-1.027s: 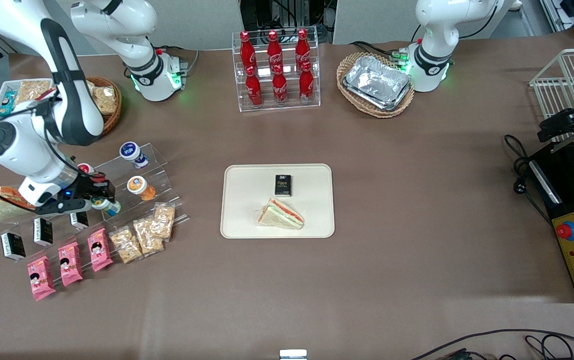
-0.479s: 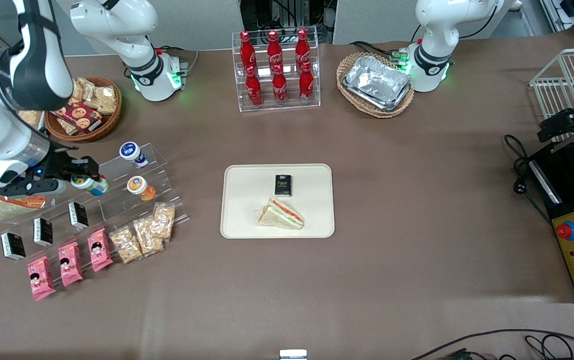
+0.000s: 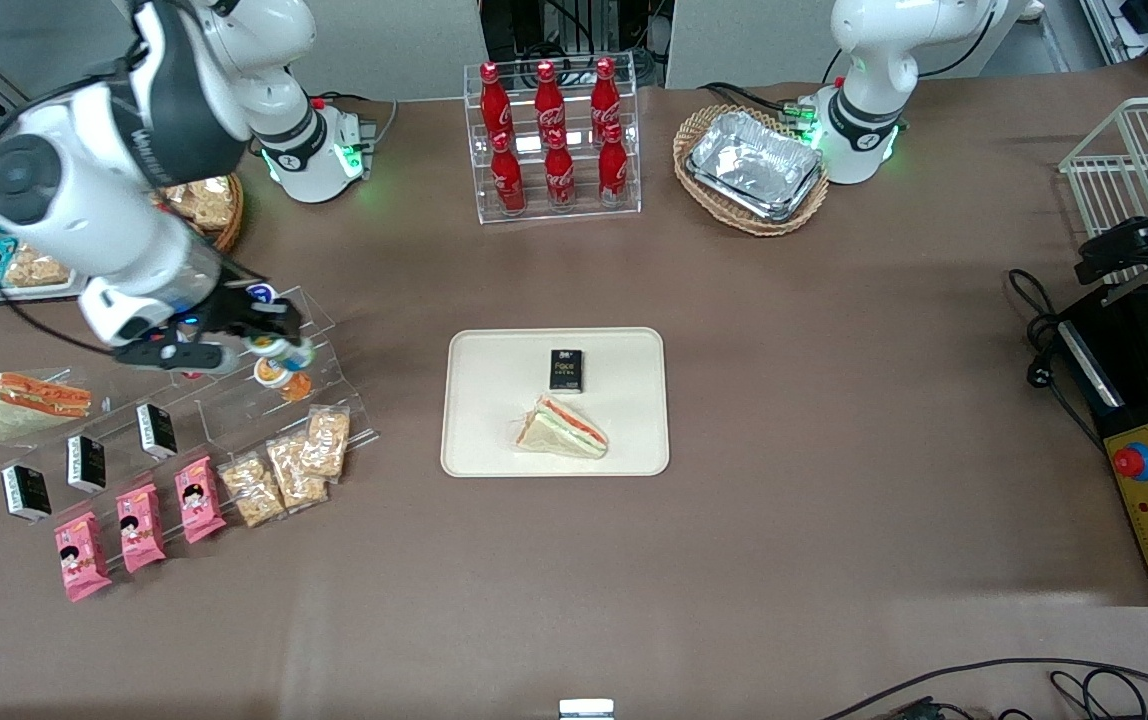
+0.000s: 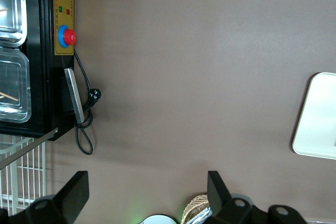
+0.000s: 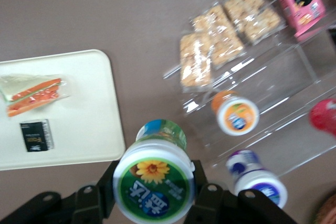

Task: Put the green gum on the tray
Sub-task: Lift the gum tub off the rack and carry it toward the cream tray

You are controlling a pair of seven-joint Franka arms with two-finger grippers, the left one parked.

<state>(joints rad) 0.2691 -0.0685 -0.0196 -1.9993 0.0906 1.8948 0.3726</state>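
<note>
My right gripper (image 3: pixel 274 345) is shut on the green gum (image 3: pixel 290 350), a small bottle with a white cap marked green. It holds the bottle in the air above the clear acrylic steps (image 3: pixel 319 322), over the orange-capped bottle (image 3: pixel 281 378). In the right wrist view the green gum (image 5: pixel 155 182) sits between my fingers, cap toward the camera. The cream-white tray (image 3: pixel 494 440) lies at the table's middle, toward the parked arm's end from my gripper, with a black packet (image 3: pixel 566 370) and a wrapped sandwich (image 3: pixel 562 428) on it. The tray (image 5: pixel 79 129) also shows in the right wrist view.
The blue-capped bottle (image 5: pixel 257 179) and orange-capped bottle (image 5: pixel 236 115) stand on the steps. Snack bars (image 3: pixel 284 465), pink packets (image 3: pixel 139 520) and small black cartons (image 3: pixel 84 462) lie nearer the camera. A cola rack (image 3: pixel 554 140) and a basket of foil trays (image 3: pixel 754 170) stand farther off.
My gripper has lifted the green gum off the steps and carried it toward the tray, from the working arm's end to above the orange-capped bottle.
</note>
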